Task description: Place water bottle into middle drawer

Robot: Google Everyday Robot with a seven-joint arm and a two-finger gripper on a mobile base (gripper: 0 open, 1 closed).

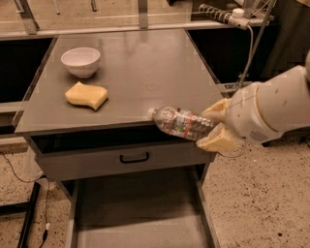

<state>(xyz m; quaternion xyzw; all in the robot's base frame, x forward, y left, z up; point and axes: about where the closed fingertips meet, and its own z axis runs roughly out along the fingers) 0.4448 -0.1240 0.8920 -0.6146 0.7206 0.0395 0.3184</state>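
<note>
The water bottle (180, 122) is clear and ribbed, with a white cap and a red-and-green label band. It lies sideways in the air, cap to the left, over the front edge of the cabinet top. My gripper (213, 127) comes in from the right on a white arm and is shut on the bottle's base end, its cream fingers (216, 141) above and below it. The middle drawer (138, 206) stands pulled out below, showing a flat grey floor and low side walls. The bottle hangs above and a little behind the drawer's right part.
A yellow sponge (87, 95) and a white bowl (80, 61) sit on the left of the grey cabinet top (145, 68). A grey drawer front with a small black handle (134, 158) is above the open drawer. A power strip and cables (227, 14) are at the back right. Speckled floor lies to the right.
</note>
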